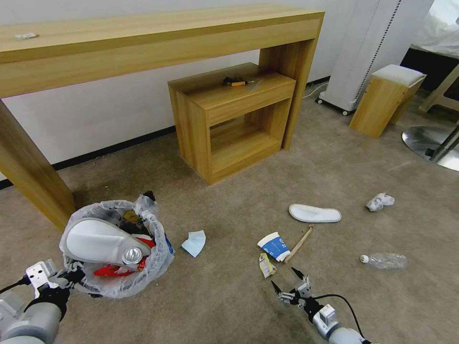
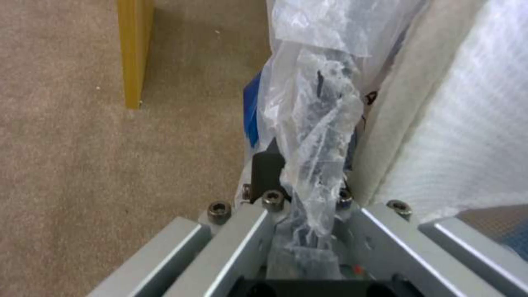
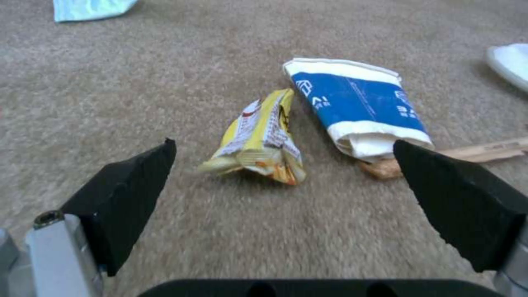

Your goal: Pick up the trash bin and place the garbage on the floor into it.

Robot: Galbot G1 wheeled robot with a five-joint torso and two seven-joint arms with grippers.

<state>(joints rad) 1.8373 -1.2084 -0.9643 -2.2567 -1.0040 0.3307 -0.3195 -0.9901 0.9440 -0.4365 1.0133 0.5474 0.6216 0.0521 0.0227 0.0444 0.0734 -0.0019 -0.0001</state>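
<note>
- Floor [image 1: 229, 306]: beige carpet, litter scattered across the middle and right.
- Long desk [image 1: 143, 43] along the wall, small shelf unit [image 1: 234, 119] tucked under its right end, wooden stool [image 1: 385, 98] further right.
- Bin [image 1: 117, 248]: front left, near the desk leg, lined with a crinkly clear bag. Inside: one white slipper [image 1: 98, 241], a crushed can [image 1: 131, 255] and a red wrapper [image 1: 112, 271].
- Left gripper [image 1: 71, 277]: clamped on the bin's near rim, bag plastic pinched between the fingers [image 2: 268, 171] in the left wrist view. Can't tell whether the bin is lifted or resting on the carpet.
- Second slipper [image 1: 314, 213]: flat on the carpet, right of centre.
- Clear bottle [image 1: 385, 260]: lying on its side, well right of the cup.
- Right gripper [image 1: 288, 281]: low over the carpet at front centre, jaws wide apart, empty. Yellow wrapper just ahead of it.
- Blue tissue [image 1: 194, 242]: on the carpet just right of the bin.
- Paper cup [image 3: 357, 107]: blue-white, squashed, on its side, just beside the yellow wrapper.
- Stick [image 1: 299, 243]: lies between cup and slipper, one end touching or under the cup.
- White wad [image 1: 380, 201]: far right, apart from the rest.
- Yellow wrapper [image 3: 261, 138]: crumpled, centred between the right gripper's fingertips in the right wrist view, not touched.
</note>
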